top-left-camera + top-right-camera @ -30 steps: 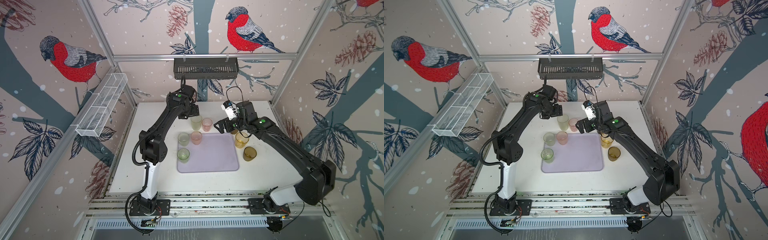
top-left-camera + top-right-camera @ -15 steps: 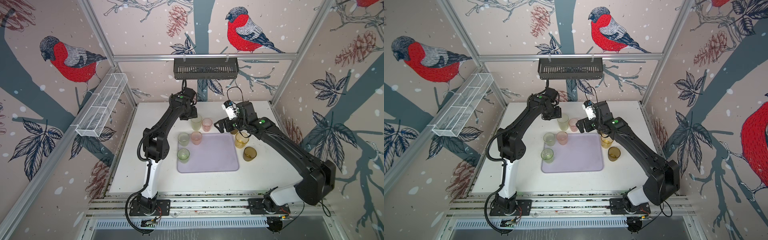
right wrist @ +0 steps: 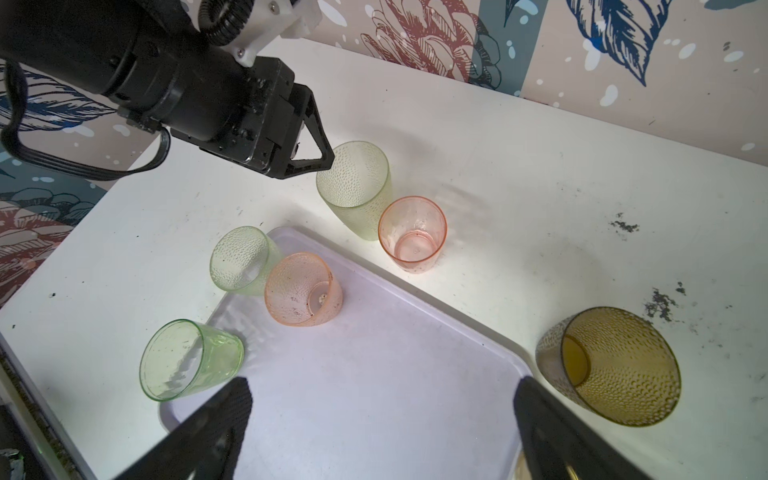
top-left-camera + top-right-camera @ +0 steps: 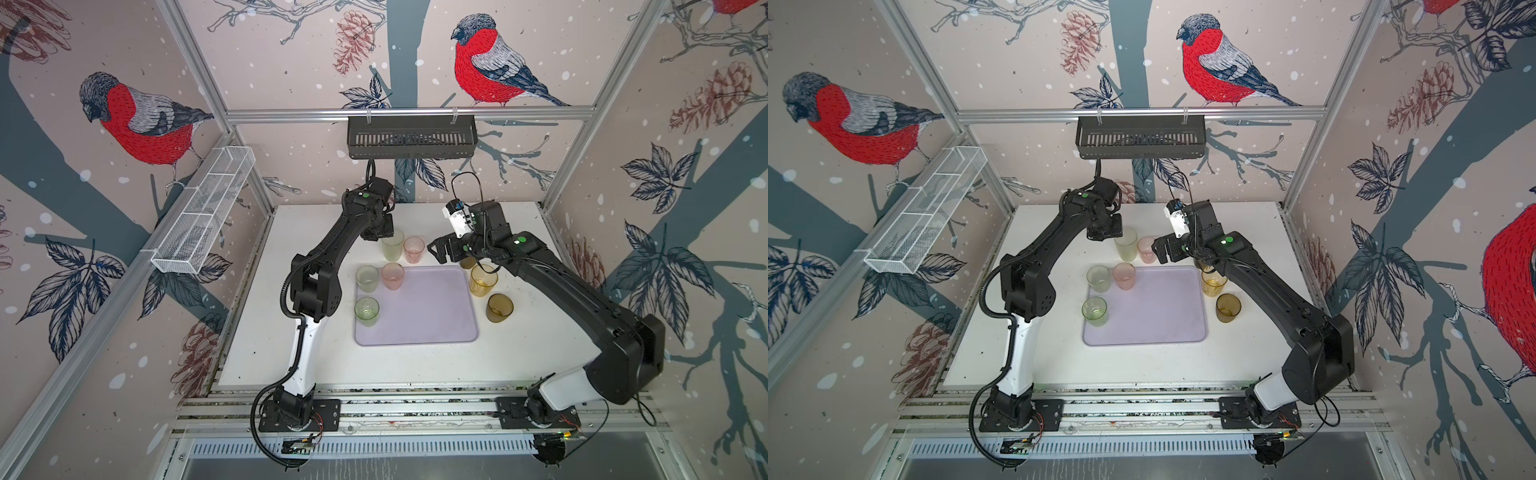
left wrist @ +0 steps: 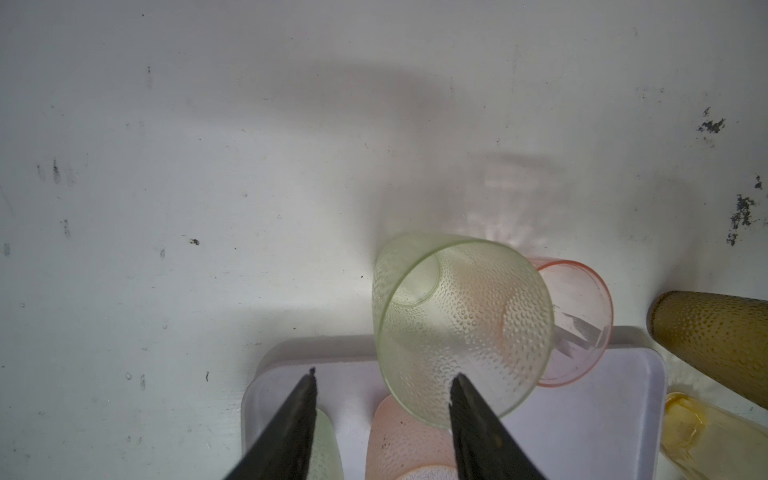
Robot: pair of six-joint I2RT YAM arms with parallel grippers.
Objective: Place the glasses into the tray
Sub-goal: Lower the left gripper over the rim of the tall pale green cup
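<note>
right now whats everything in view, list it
flat pale lavender plastic tray: one, mid white table
translucent green glasses: three, pale; tall green glass behind the tray, dimpled green glass by its far left corner, smooth green glass at its left edge
pink glasses: two; dimpled pink glass in the tray's far left corner, smooth pink glass behind it
amber glasses: three, right of the tray; yellow-amber glass, dark amber glass, second dark amber glass half hidden
black slotted basket: one, back wall
white wire mesh basket: one, left wall
left gripper: jaws apart at tall green glass's rim
right gripper: open, by the tray's far edge
</note>
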